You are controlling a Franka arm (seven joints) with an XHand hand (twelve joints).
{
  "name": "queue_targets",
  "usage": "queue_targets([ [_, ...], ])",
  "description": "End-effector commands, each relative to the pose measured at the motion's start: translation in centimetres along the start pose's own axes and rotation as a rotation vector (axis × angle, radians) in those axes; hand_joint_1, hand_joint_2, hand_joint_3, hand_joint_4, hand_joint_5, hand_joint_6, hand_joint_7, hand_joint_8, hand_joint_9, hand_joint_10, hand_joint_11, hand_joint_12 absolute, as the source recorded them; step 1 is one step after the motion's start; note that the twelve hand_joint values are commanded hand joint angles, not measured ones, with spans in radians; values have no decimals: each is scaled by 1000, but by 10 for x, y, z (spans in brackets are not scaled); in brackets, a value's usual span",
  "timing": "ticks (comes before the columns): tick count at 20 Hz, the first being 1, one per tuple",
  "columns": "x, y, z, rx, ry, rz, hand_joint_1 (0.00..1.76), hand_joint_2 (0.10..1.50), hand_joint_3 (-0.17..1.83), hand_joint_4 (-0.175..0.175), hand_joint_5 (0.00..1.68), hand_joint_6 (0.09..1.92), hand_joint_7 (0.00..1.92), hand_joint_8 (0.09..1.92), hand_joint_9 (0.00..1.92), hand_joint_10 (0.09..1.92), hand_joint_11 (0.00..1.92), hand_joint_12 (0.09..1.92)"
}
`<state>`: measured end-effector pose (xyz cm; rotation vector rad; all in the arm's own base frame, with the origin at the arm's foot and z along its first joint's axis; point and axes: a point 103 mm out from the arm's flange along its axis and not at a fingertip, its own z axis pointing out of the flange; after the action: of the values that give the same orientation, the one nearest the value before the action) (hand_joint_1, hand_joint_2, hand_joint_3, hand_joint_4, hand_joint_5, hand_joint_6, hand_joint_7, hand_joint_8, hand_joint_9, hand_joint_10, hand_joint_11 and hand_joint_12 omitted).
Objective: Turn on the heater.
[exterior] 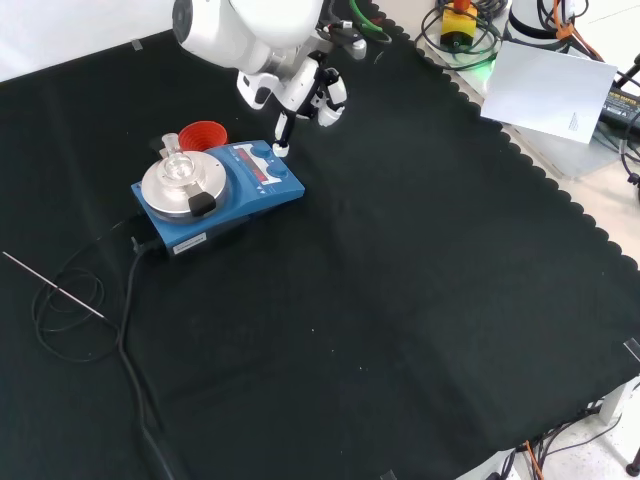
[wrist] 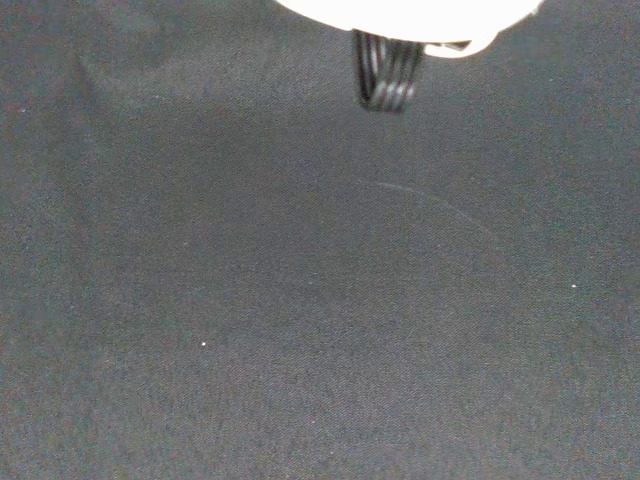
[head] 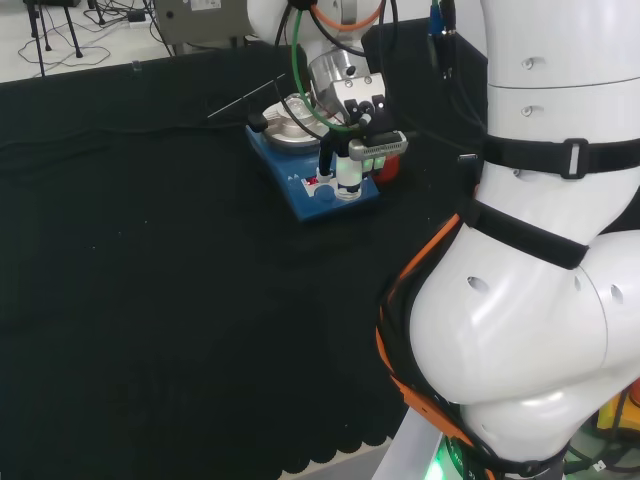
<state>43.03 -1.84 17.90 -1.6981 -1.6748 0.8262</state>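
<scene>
Front view gives us the hand (exterior: pixel 305 95) coming in from the top beneath the big white link, with one finger (exterior: pixel 283 140) held straight and pointing down, its white tip at the far edge of the heater's (exterior: pixel 255 185) blue control panel. We cannot tell from this view whether the tip actually touches the panel or sits just above it. The other fingers look bunched up near the palm and grasp nothing.

In the head view we see the hand (head: pixel 360 140) over the near right corner of the heater (head: pixel 315 190), fingers (head: pixel 347 170) reaching straight down onto the front panel, beside a small red light (head: pixel 311 181). The hand hides much of the panel there, so we cannot make out the control under the fingertips.

The heater is a blue box with a round silvery plate (exterior: pixel 182 182) on top, and it stands on the black cloth of the table (exterior: pixel 400 300) in the upper left of the front view. A small clear glass vessel (exterior: pixel 175 160) sits on the plate; its contents are hard to make out. A red ribbed ring (exterior: pixel 203 134) lies just behind the heater. A black cable (exterior: pixel 125 300) runs from the heater's left end across the cloth, and a thin metal rod (exterior: pixel 50 285) lies over its loops.

The wrist view looks past a blurred white part of the hand at bare black cloth.
</scene>
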Motion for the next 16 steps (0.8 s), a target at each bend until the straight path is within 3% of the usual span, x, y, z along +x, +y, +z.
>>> queue_targets([
  [1,2,4,-1,14,1,-8,1429,686,1041,-60,292,87,1657,1683,1794,1739,1829,1617],
  [10,-11,14,2,28,9,-8,1430,684,1048,-59,294,87,1654,1686,1793,1743,1828,1619],
  [11,-2,13,2,28,0,1,1430,684,1048,-59,295,87,1654,1686,1793,1743,1828,1619],
  [16,2,13,1,30,-4,8,1431,683,1051,-59,298,87,1654,1686,1792,1744,1828,1619],
])
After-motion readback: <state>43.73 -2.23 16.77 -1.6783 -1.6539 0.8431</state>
